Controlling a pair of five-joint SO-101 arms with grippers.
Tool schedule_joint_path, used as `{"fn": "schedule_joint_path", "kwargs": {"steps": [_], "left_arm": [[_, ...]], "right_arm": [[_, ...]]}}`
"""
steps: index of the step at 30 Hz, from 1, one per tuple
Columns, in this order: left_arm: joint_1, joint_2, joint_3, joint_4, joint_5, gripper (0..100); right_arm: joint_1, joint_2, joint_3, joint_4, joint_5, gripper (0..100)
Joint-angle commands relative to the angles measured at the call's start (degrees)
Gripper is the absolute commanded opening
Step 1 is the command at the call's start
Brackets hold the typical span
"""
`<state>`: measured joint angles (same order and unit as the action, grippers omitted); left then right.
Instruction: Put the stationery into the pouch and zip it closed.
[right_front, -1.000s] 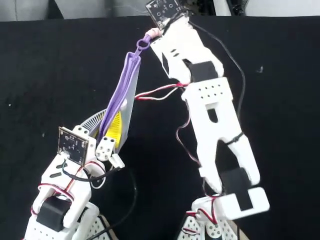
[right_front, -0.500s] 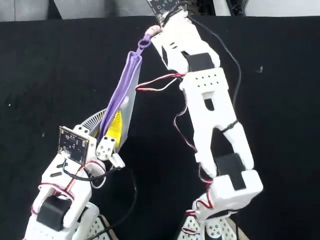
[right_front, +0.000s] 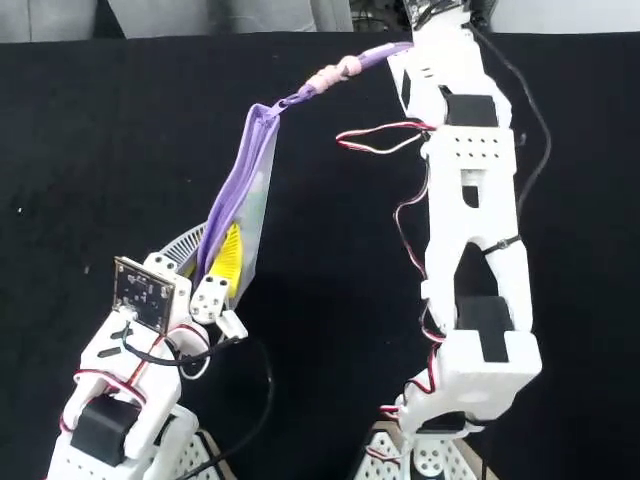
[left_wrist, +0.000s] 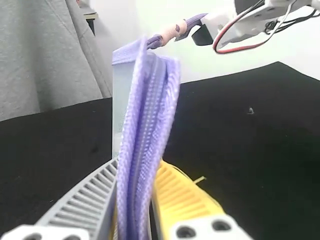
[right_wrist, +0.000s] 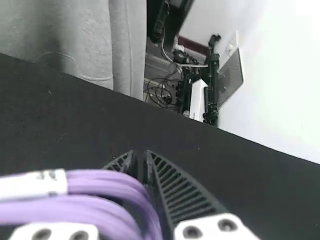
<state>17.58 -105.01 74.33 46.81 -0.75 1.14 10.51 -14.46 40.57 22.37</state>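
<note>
Since a second ago the right gripper (right_front: 405, 50) has swung away from the pouch (right_front: 240, 205), so the beaded pull strap (right_front: 335, 72) now runs taut off the pouch's top corner. It's clamped on the strap's far end, and we'd guess that's to drag the zip shut. The left gripper (right_front: 215, 290) pinches the pouch's lower end, anchoring it up off the table (right_front: 100, 150). We can't tell if the stationery's inside or where the slider sits.
</note>
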Motion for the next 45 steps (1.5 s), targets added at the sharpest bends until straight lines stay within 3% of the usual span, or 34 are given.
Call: {"fn": "schedule_joint_path", "kwargs": {"steps": [1,10,17,31,45], "left_arm": [[-0.57,0.26,-1.19,0.18,-0.18,3],[-0.66,0.26,-1.1,0.62,-0.44,4],[-0.66,0.26,0.57,0.7,0.0,25],[-9.63,0.26,-7.6,-0.97,-0.09,25],[-21.67,0.26,-16.66,-0.88,0.0,25]], "right_arm": [[-1.93,-1.36,-6.55,4.4,-1.05,1.2],[-2.55,-1.36,-13.85,16.0,-3.25,1.2],[-4.4,-1.36,-13.76,20.57,-3.25,1.2],[-4.04,-0.75,-13.67,22.86,-5.8,1.2],[-4.04,-0.75,-4.09,20.75,-9.23,1.5]]}}
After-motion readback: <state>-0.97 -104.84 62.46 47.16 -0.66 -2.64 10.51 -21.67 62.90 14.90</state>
